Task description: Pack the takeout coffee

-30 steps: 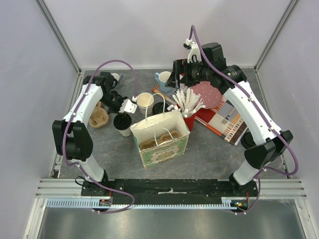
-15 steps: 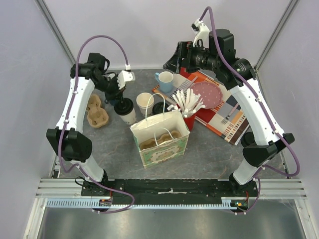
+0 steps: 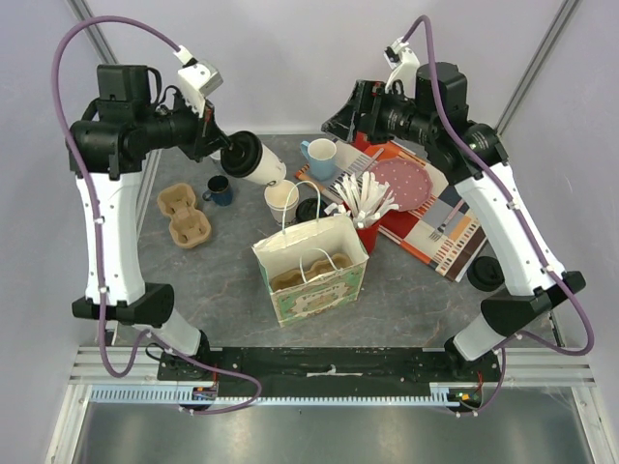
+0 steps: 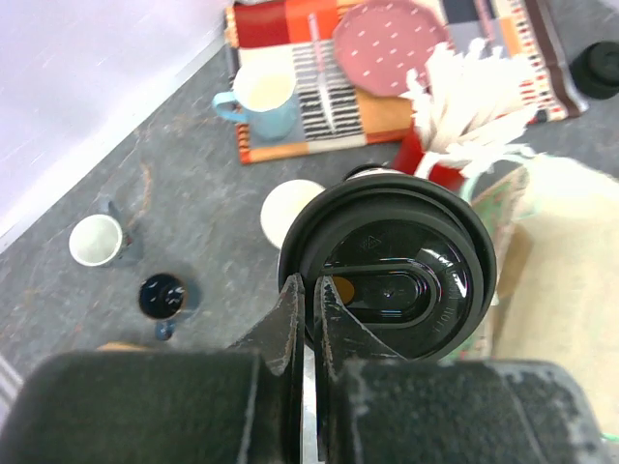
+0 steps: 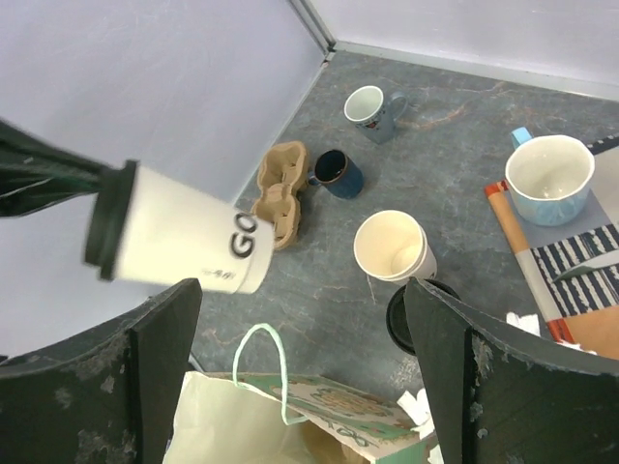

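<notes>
We hold the lidded coffee cup (image 3: 256, 161) aloft in the left gripper (image 4: 311, 292), its fingers pinching the lid rim, over the far-left part of the desk (image 3: 222, 280). The cup's long axis lies nearly level, base pointing right. The open paper bag (image 3: 319, 290) stands below, toward the near edge. We judge the cup needs uprighting before lowering. The right gripper (image 5: 300, 290) hovers spread, holding nothing.

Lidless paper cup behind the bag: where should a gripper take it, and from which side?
Probably grip the lidless cup by its side wall below the rim, coming from the left. It stands upright and open; the bag and a loose black lid crowd its near and right sides.
</notes>
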Available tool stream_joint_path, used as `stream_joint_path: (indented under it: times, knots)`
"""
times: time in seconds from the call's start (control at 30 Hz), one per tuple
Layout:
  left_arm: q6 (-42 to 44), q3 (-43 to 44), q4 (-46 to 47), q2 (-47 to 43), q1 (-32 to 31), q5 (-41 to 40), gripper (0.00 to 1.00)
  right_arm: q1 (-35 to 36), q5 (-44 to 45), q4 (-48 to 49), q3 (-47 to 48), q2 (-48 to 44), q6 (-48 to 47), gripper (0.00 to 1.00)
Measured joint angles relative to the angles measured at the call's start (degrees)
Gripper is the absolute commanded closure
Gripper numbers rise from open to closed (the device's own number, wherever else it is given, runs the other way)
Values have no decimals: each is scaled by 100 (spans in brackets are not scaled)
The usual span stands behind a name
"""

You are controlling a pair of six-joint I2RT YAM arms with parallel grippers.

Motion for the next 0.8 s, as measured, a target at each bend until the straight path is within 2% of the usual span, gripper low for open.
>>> stream_joint_path:
  times: [0.2, 0.37, 0.53, 0.8]
  knots:
    - [-553, 90, -61, -640, -326, 514, 98, 0, 361, -17, -568, -494, 2, 7]
    - [-664, 94, -66, -1099, -772, 697, 98, 0, 586, -57, -1137, -896, 28, 7]
    - [-664, -98, -63, -1176, -1886, 435, 98, 0, 472, -155, -1849, -1436, -76, 7]
    - [-680, -535, -66, -577, -2597, -284, 98, 0, 87, -442, -2514, -2332, -404, 14]
